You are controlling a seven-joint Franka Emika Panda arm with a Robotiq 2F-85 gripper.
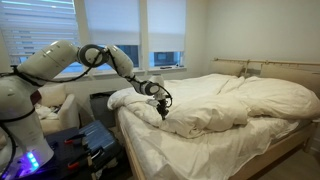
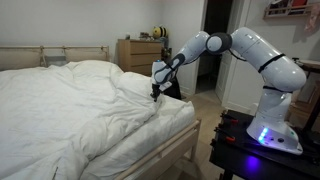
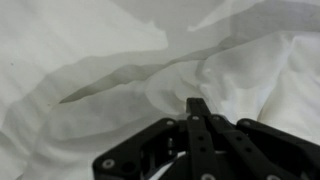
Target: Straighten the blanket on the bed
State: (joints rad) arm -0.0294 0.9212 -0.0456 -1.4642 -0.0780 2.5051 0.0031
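Arm: white, thick-jointed robot arm (image 1: pixel 60 62), stretching rightward from its base.
Gripper: black two-finger gripper (image 1: pixel 163 103), low at the bunched edge of the large, puffy off-white blanket (image 1: pixel 235 100). Fingers (image 3: pixel 197 115) look pressed together in the wrist view; cannot tell whether cloth is caught between them.
Blanket: heaped and wrinkled mid-mattress, leaving the thin white fitted sheet (image 1: pixel 185 150) bare.
Bed: light wood double bed (image 1: pixel 295 66), filling the right.
Risk: probably a thin fold slipping free under pull, or a low drag snagging the fitted sheet.
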